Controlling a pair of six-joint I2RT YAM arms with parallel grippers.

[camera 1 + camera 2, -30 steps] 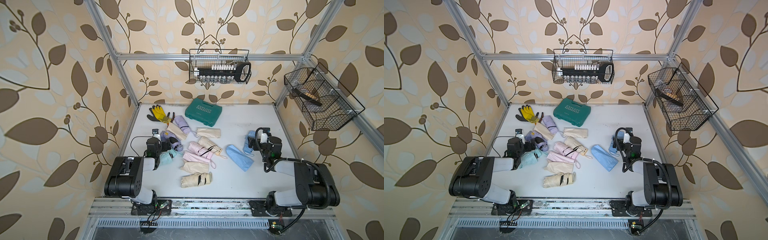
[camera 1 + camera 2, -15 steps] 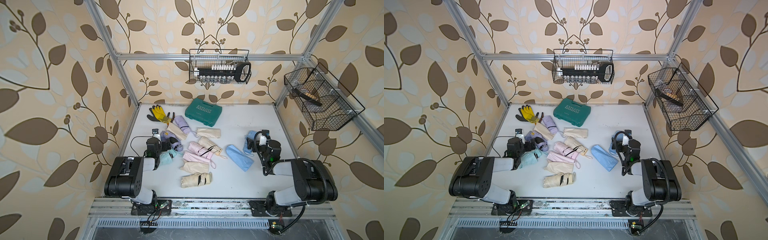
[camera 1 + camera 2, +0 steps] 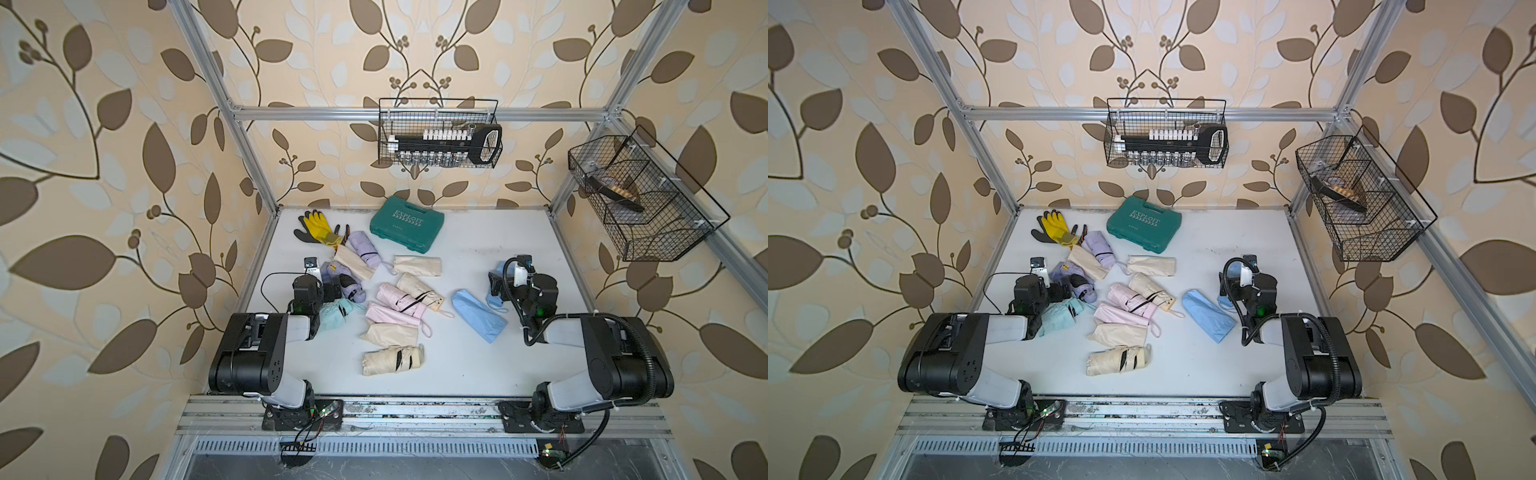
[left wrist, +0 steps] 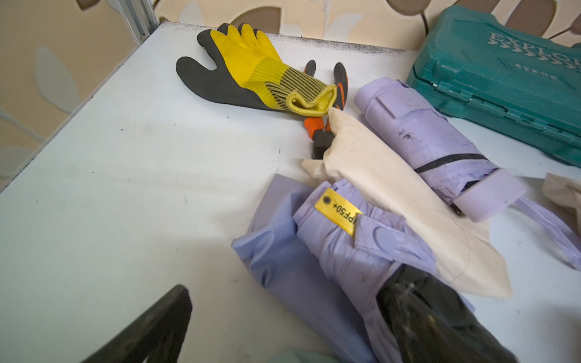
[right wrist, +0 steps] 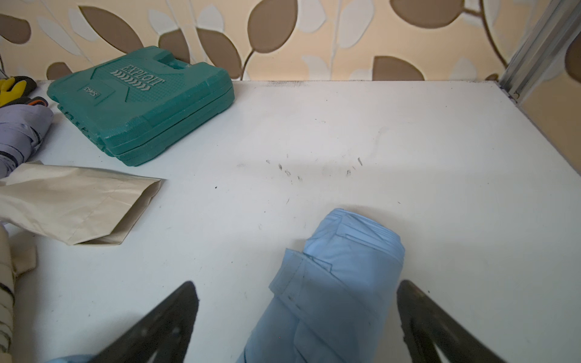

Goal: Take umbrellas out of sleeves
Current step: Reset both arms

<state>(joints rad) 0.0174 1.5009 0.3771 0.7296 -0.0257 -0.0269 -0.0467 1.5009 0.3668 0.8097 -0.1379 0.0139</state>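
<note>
Left gripper (image 4: 290, 287): The fingers are held wide apart and nothing is clamped. One finger is seen over the lilac umbrella (image 4: 345, 251), the other over bare table.
Right gripper (image 5: 297, 287): The fingers are spread wide on either side of the blue umbrella (image 5: 339, 283). No contact can be made out.
Lilac umbrella: It is found at the left of the table, laid on the crumpled lilac sleeve (image 4: 276, 267). Whether its near end is inside the sleeve cannot be told, since a finger covers it.
Blue umbrella: It is found at the right of the table, outside the blue sleeve (image 3: 478, 316), which lies flat just to its left.
Neighbours: A cream sleeve (image 4: 393, 204) is pressed against the far side of the lilac umbrella and is draped over the pliers (image 4: 323, 119).
Risk, left: If the fingers are closed here, sleeve cloth could be pinched together with the umbrella, and both would be lifted as one.
Risk, drag: The cream sleeve could be pulled along, because it touches the lilac umbrella.
Risk, right: A grip could be spent on the blue umbrella, which is judged already free.
</note>
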